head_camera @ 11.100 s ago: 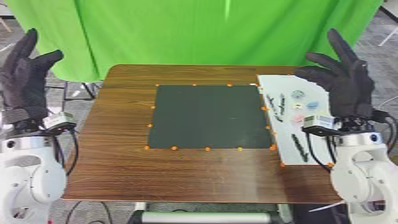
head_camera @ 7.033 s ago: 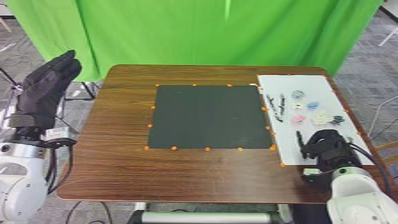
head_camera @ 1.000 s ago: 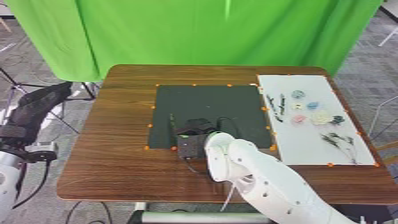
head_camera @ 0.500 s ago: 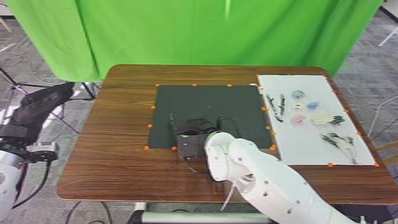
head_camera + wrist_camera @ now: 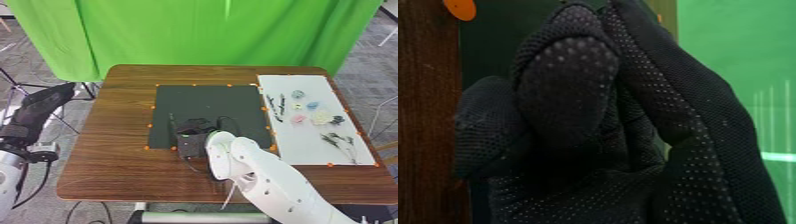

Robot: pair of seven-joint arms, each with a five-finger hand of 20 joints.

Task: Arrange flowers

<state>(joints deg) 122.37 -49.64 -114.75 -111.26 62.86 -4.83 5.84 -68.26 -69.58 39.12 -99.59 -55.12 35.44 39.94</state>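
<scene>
Green curtain [image 5: 204,35] behind the far edge. Brown table [image 5: 107,172] in front of it. Dark square sheet [image 5: 213,100] at centre, white sheet [image 5: 306,155] on the right, orange dots [image 5: 208,149] along the sheet edges.

Right hand [image 5: 191,142] is over the near part of the dark sheet. It's closed, fingers curled; can't tell if it grips anything. Left hand [image 5: 35,112] is off the table's left side, open, fingers straight.

Leafy stems [image 5: 338,141] lie on the near half of the white sheet, dark sprigs [image 5: 282,106] along its left side. A thin green stem [image 5: 171,120] is on the dark sheet, just left of the right hand.

Flower heads on the white sheet: cream [image 5: 322,118], dark blue-green to its right, pink [image 5: 298,119] to its left, blue [image 5: 313,105] farther up, pale grey-green [image 5: 298,93] farthest.
</scene>
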